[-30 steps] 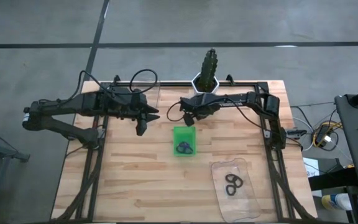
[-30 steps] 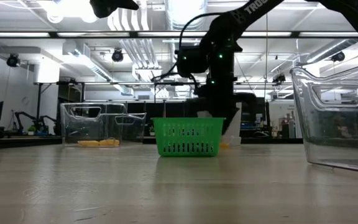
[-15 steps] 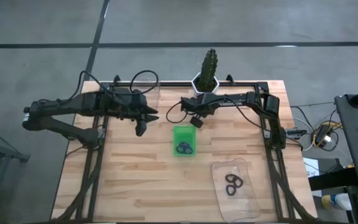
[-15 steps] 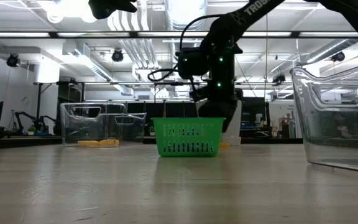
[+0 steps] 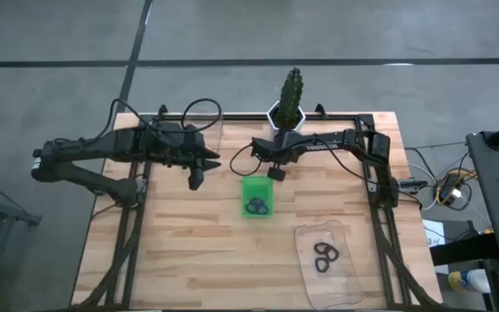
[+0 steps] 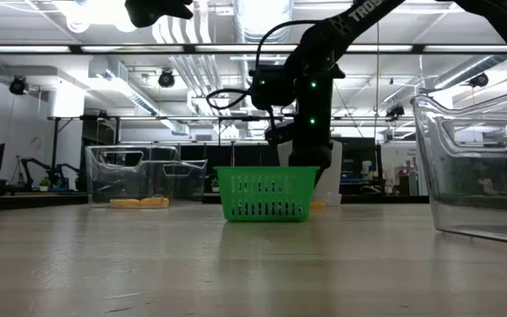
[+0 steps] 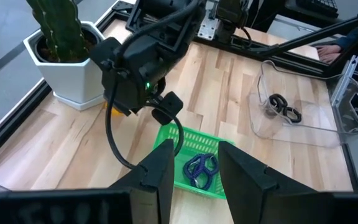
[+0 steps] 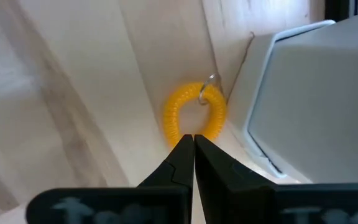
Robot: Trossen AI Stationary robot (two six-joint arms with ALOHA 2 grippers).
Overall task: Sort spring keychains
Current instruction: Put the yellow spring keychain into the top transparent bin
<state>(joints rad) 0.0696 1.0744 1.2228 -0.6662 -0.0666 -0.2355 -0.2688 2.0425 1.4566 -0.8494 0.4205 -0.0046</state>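
The right gripper (image 5: pixel 276 172) hangs over the pale plank table (image 5: pixel 189 251) just beyond the far edge of the green tray (image 5: pixel 255 185), its dark fingers (image 8: pixel 185 158) pressed together on nothing. Right past its tips lies a yellow spring keychain (image 8: pixel 194 118) — a ribbed coil ring with a small metal loop, against the white hexagonal cactus pot (image 7: pixel 73 71). The tray is slotted plastic mesh, holding dark blue coiled keychains (image 7: pixel 201 169). Black coils (image 5: pixel 324 256) sit in a clear, glossy plastic tray (image 5: pixel 336 282) at the near right. On the right arm, white letters reading "TROSSEN" (image 6: pixel 356 12) show. The left gripper (image 5: pixel 196 181) waits at the left of the green tray, fingers (image 7: pixel 157 171) spread, empty.
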